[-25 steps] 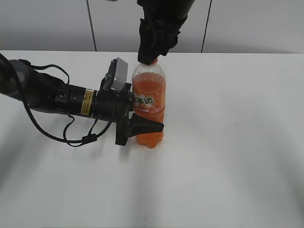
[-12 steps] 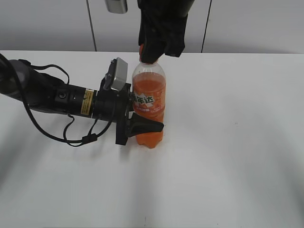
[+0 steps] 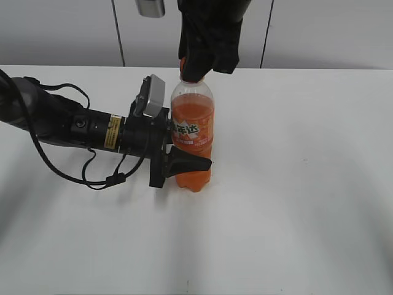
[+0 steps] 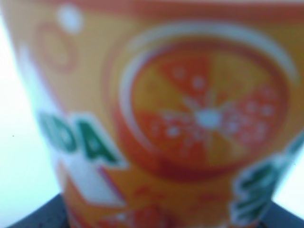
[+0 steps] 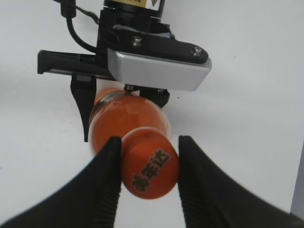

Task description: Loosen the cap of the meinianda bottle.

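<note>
The meinianda bottle (image 3: 193, 138) stands upright on the white table (image 3: 295, 184). The left gripper (image 3: 184, 165) clasps its lower body from the side. Above, the right gripper (image 5: 148, 166) pinches the orange cap (image 5: 151, 165).

White table (image 3: 307, 203), grey panelled wall (image 3: 319, 31) behind, even light

Tall clear plastic bottle of orange drink (image 3: 192, 132) stands upright on the white counter (image 3: 295, 184). Left black gripper (image 3: 184, 165) reaches in from the left, its fingers (image 3: 191, 163) clamped on the lower body below the orange label. Right black gripper (image 3: 198, 70) comes down from above, closed over the bottle top; small orange cap (image 3: 183, 63) shows only as a sliver at its edge.
</note>
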`<state>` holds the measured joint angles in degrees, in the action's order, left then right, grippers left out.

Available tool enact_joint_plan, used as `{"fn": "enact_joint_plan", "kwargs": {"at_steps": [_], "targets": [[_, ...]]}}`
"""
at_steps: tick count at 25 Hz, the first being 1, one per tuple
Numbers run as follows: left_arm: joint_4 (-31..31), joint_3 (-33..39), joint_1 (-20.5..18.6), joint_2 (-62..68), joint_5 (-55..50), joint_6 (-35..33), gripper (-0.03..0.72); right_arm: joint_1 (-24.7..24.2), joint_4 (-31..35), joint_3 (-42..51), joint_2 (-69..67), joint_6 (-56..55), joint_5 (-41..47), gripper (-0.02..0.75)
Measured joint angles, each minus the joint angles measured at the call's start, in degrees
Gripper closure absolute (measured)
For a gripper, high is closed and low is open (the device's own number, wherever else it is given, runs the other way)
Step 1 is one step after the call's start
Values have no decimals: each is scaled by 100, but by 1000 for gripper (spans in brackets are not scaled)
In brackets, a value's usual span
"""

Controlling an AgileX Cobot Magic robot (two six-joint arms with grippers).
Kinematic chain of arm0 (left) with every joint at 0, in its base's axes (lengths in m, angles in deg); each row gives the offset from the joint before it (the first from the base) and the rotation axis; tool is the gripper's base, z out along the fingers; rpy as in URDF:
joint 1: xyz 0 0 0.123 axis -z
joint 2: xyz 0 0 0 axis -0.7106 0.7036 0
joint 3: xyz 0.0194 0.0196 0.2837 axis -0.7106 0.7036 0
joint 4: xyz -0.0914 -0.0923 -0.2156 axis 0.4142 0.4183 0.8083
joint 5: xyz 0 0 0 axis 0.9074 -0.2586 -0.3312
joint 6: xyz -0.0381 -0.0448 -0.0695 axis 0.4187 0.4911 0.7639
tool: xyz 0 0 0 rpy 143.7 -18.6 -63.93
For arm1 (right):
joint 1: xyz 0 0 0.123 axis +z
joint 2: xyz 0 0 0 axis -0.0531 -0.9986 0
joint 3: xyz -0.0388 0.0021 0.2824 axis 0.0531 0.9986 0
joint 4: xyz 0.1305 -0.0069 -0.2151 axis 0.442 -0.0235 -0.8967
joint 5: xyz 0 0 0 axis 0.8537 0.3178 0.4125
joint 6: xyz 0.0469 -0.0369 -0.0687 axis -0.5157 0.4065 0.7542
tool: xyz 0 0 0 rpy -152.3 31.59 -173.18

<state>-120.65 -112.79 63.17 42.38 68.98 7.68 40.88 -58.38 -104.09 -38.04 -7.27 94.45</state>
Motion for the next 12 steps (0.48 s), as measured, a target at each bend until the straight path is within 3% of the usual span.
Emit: {"fn": "enact_joint_plan", "kwargs": {"at_steps": [12], "targets": [[0,0,-2,0,0,0,291,0,6,0,0,-22,0,465]]}}
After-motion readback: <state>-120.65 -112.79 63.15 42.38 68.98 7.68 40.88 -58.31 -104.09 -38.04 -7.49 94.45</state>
